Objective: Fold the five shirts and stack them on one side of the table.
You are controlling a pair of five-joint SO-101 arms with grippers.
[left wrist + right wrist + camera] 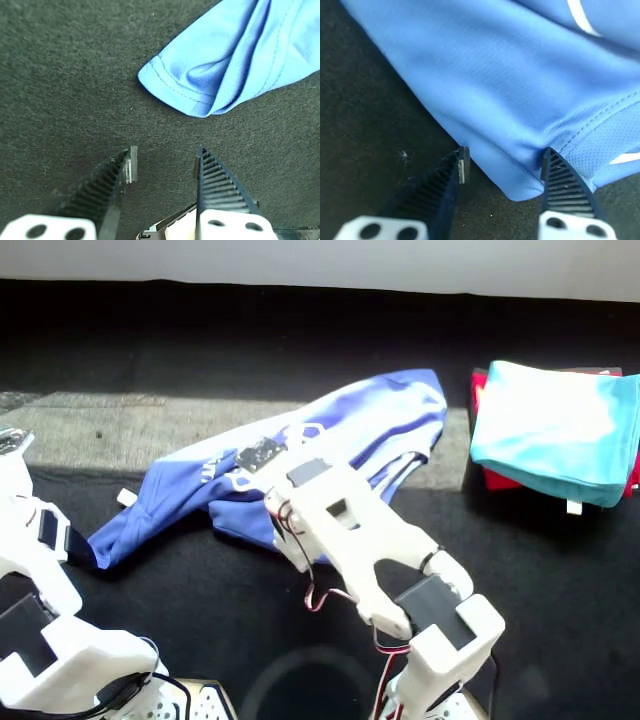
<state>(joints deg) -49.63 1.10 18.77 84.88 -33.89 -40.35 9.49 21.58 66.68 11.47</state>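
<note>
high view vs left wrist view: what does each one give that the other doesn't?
High view adds: a folded turquoise shirt on a red shirt at the right edge, and the right arm over the blue shirt. Left wrist view adds: the left jaws open above dark table cover, short of the sleeve's stitched hem. Shared: the blue shirt, unfolded.

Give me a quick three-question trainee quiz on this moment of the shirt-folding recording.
1. True or false: the right gripper is shut on the blue shirt.
2. Multiple choice: which colour lies on top of the folded stack? A) red B) teal C) white
3. Short answer: is the left gripper touching the blue shirt?

Key: 1. False; it is open, at the shirt's edge. 2. B. 3. No; it is open over the dark table, apart from the shirt's corner.
</note>
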